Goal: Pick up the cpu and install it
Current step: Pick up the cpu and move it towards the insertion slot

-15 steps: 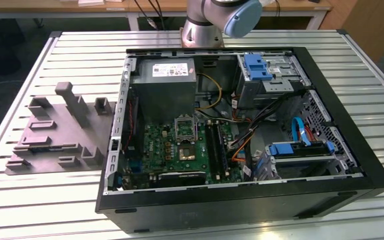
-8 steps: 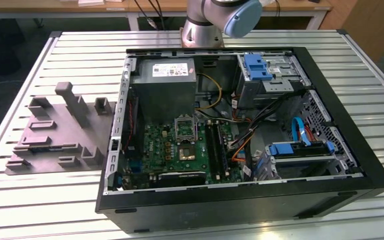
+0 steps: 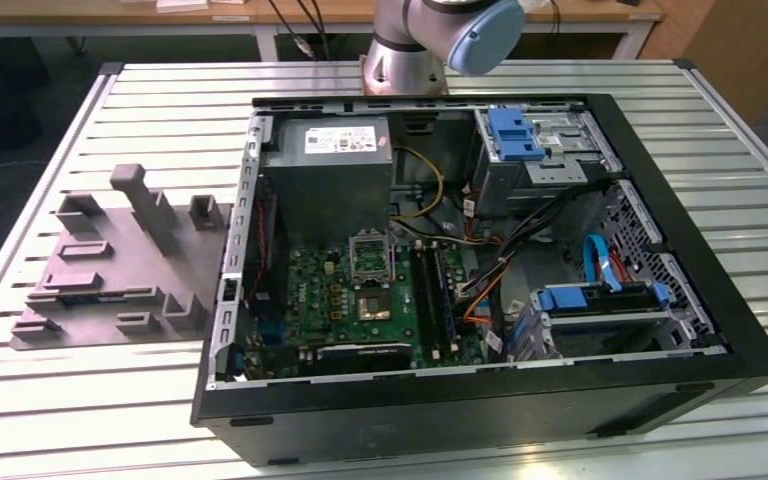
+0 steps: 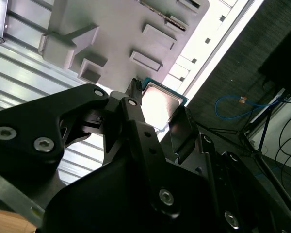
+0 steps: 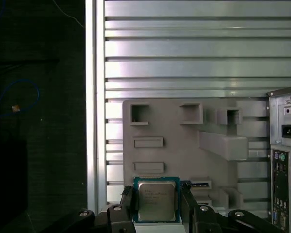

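grip: my fingers (image 5: 188, 204) pinch the cpu (image 5: 156, 201) by two opposite edges, likely sparing its contacts | place: cpu held high over the grey tray (image 5: 184, 145) on the bench (image 5: 199, 48), beside the computer case (image 5: 286, 160)

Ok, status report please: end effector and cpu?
End effector shut on small square silvery-grey cpu. Held above grey plastic tray. No obstruction seen.

Black gripper (image 4: 155, 109) clamped on silvery cpu (image 4: 161, 101), grey tray (image 4: 121, 29) beyond, slatted table (image 4: 19, 82) underneath
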Available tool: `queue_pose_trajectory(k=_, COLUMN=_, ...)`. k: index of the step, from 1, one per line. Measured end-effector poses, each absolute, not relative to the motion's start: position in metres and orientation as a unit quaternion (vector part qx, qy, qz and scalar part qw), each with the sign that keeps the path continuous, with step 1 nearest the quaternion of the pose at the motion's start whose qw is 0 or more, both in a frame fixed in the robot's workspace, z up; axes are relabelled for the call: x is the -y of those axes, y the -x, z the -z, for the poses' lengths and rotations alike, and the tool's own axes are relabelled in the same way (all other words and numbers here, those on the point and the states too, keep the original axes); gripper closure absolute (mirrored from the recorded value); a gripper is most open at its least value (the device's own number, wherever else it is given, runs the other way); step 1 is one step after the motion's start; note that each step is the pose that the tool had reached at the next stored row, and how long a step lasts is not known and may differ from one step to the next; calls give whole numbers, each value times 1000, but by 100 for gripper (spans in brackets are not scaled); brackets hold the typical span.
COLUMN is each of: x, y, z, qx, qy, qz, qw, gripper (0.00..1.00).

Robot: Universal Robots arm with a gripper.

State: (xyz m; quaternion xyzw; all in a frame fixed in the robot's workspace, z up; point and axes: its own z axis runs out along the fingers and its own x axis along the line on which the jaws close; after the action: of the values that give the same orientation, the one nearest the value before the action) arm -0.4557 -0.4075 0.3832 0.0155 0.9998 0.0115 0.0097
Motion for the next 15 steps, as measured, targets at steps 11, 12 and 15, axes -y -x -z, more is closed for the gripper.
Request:
queue_pose_trajectory(k=11, x=408, y=453, z=-383, qx=-1000, qy=-16, qz=-12, qw=10, gripper=53)
queue_pose_trajectory(k=12, x=408, y=453, z=-383, qx=-1000, qy=-16, qz=-12, qw=10, gripper=53)
queue_pose_trajectory(k=15, x=408, y=452, z=-383, qx=-1000, qy=-16, qz=-11, qw=10, gripper=53)
